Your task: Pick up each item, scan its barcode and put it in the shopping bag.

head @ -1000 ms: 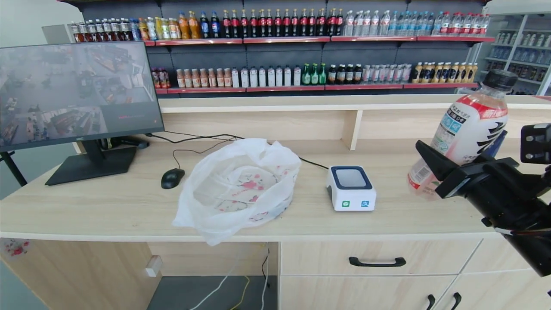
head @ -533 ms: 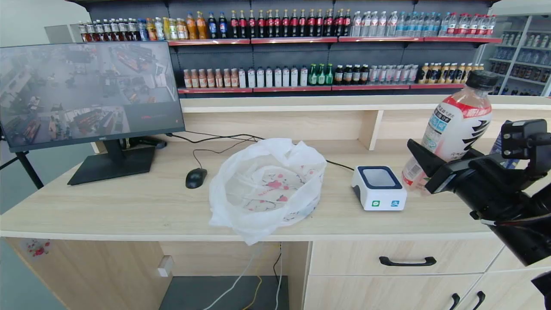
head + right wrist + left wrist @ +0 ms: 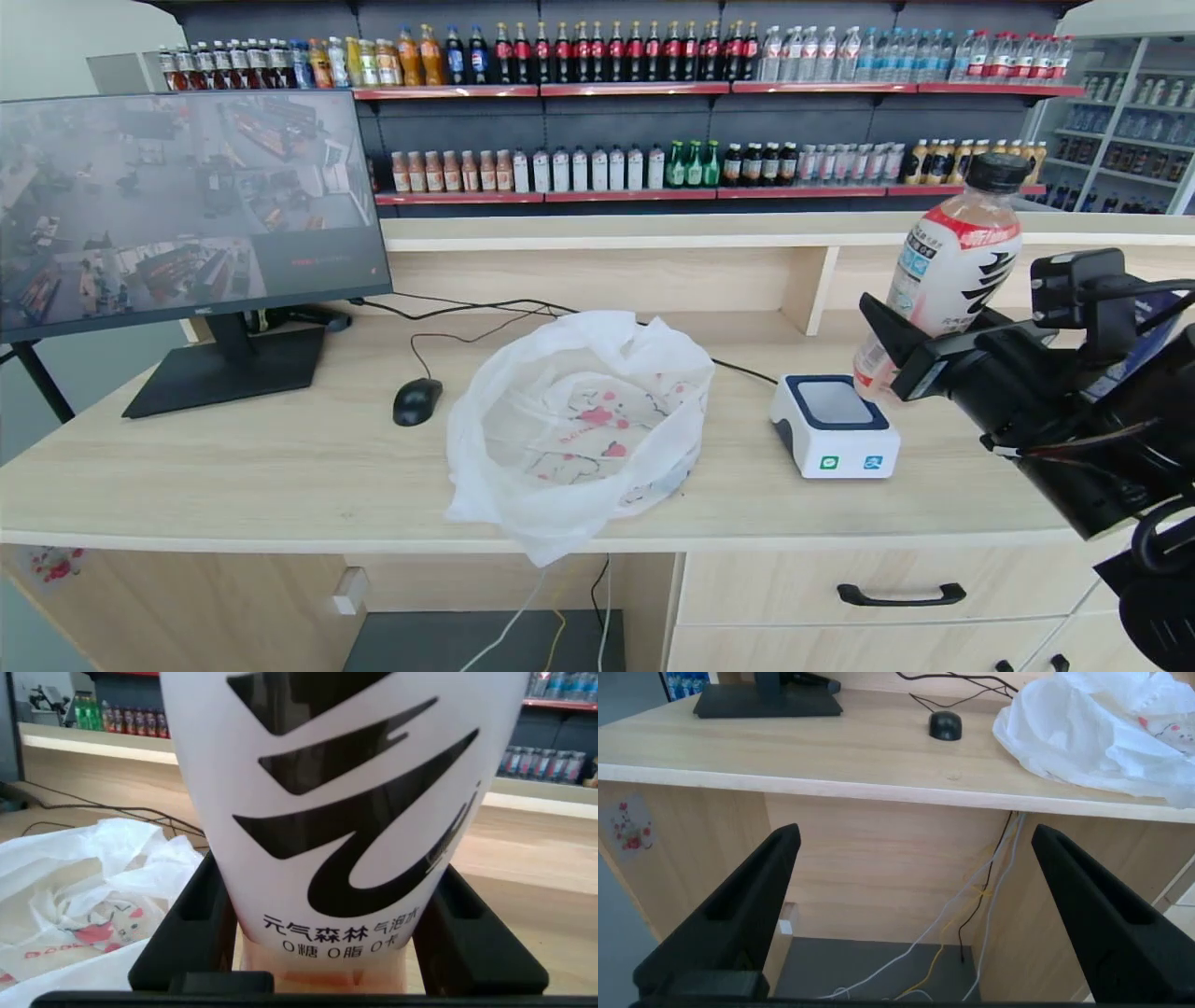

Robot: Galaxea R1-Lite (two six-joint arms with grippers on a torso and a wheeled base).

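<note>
My right gripper [image 3: 920, 350] is shut on a pale pink drink bottle [image 3: 943, 275] with a black cap and a white label, held tilted, its cap end leaning to the right, above the right side of the counter. The bottle's lower end hangs just above and right of the white barcode scanner [image 3: 834, 438]. In the right wrist view the bottle [image 3: 346, 812] stands between the two black fingers [image 3: 182, 929]. The white shopping bag [image 3: 579, 429] lies open on the counter left of the scanner; it appears as the shopping bag [image 3: 1102, 723] in the left wrist view. My left gripper [image 3: 910, 905] is open, below the counter's front edge.
A monitor [image 3: 187, 205] and a black mouse [image 3: 416, 400] sit on the left of the wooden counter [image 3: 233, 467]. Cables run behind the bag. A raised ledge [image 3: 653, 229] borders the back, with shelves of bottles beyond. Drawers with black handles [image 3: 900, 595] lie below.
The head camera has shifted, so the whole scene slid sideways. The right gripper with the bottle has come closer to the scanner, from well right of it to just above its right edge.
</note>
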